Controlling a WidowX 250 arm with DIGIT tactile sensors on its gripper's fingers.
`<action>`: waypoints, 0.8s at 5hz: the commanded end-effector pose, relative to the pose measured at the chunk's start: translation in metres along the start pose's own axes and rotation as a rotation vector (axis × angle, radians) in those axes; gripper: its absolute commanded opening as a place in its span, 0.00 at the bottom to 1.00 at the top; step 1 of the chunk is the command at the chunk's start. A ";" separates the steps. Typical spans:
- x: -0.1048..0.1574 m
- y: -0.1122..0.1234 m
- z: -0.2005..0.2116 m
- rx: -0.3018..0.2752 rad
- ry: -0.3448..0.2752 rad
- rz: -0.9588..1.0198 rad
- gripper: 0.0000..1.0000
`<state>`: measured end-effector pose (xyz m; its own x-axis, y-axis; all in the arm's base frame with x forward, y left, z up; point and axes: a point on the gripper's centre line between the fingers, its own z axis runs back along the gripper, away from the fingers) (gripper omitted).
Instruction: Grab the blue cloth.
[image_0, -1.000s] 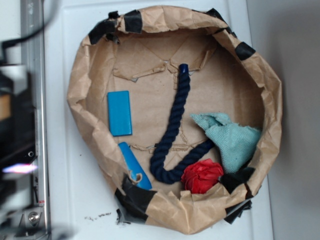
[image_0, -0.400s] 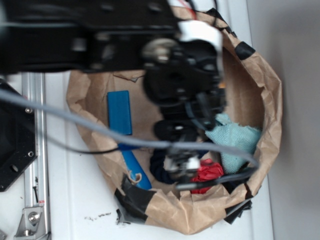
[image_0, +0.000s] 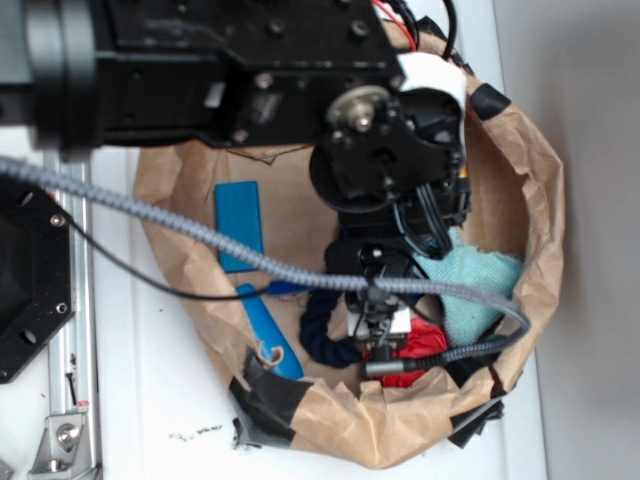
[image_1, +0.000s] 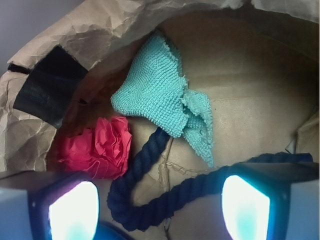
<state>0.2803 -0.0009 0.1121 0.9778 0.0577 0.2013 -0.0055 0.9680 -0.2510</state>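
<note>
The blue cloth (image_0: 487, 283) is a pale teal terry rag lying at the right side of a brown paper bowl (image_0: 545, 190), partly hidden by my arm. In the wrist view the cloth (image_1: 155, 97) lies crumpled ahead of the fingers, untouched. My gripper (image_0: 378, 300) hangs over the bowl's middle, left of the cloth. In the wrist view the gripper (image_1: 160, 200) is open, with both lit pads wide apart and nothing held. Only the dark navy rope (image_1: 150, 210) lies on the floor below the gap.
A red crumpled ball (image_1: 97, 150) sits beside the cloth, by the bowl wall; it also shows in the exterior view (image_0: 425, 345). Two bright blue blocks (image_0: 238, 225) (image_0: 265, 325) lie at the bowl's left. Black tape (image_1: 47, 85) patches the rim. The rope's bend (image_0: 320, 325) shows under the arm.
The arm has swung in from the left over the bowl, which was uncovered a second ago. It now hides much of the rope, cloth and ball. Objects have not moved.
</note>
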 end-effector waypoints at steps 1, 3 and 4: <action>0.019 0.026 -0.021 0.021 -0.117 0.014 1.00; 0.051 0.018 -0.047 -0.022 -0.125 -0.017 1.00; 0.049 -0.017 -0.062 -0.164 -0.007 -0.171 1.00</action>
<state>0.3318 -0.0167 0.0489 0.9767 -0.0640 0.2046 0.1380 0.9181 -0.3717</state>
